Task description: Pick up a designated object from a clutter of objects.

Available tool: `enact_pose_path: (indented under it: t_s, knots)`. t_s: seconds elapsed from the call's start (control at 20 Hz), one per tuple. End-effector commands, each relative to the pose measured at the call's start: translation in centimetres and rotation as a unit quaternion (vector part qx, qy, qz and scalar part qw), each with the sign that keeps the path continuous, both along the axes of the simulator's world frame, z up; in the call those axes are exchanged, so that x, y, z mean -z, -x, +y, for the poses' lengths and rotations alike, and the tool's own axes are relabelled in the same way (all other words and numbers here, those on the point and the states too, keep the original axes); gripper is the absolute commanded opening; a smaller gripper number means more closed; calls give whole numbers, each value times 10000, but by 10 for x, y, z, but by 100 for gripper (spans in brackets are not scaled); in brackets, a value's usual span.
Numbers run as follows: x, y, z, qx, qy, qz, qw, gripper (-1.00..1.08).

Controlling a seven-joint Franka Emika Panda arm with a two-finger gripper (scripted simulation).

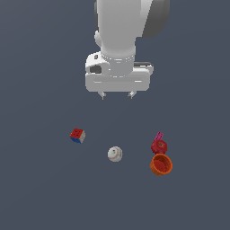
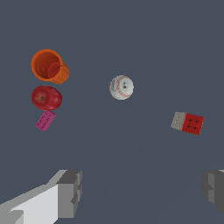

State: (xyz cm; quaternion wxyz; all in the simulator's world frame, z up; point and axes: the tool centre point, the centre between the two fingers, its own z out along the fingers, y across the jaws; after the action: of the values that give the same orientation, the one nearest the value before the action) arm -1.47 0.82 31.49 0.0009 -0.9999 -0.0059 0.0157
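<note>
Above the grey floor in the exterior view, the gripper (image 1: 117, 95) hangs high on the white arm (image 1: 119, 31), its two fingertips spread wide with nothing between them. Below it the clutter lies scattered: a cube (image 1: 77, 135) toward the exterior view's left, a ball (image 1: 115, 154) near the middle, and a tight group toward the exterior view's right. In that group the pink block (image 1: 159, 135) lies just behind the apple (image 1: 159, 146), partly hidden by it, and the cup (image 1: 161, 164) sits just in front of the apple.

From the wrist view, the grey fingers (image 2: 70, 192) stand far apart at the frame's edges, empty. The pink block (image 2: 45, 120) lies flat just beside the apple (image 2: 46, 97), and the cup (image 2: 49, 66) lies tipped on the apple's other side. The ball (image 2: 121, 87) and cube (image 2: 187, 123) lie well apart from them.
</note>
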Motion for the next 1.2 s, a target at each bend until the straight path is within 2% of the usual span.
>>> enact_pose_path:
  t_s: [0.0, 0.55, 1.15]
  knots:
    - [0, 0, 0, 0, 0, 0, 10000, 100]
    - [2, -3, 2, -238, 65, 12, 9997, 100]
    - [23, -13, 21, 59, 104, -8, 9999, 100]
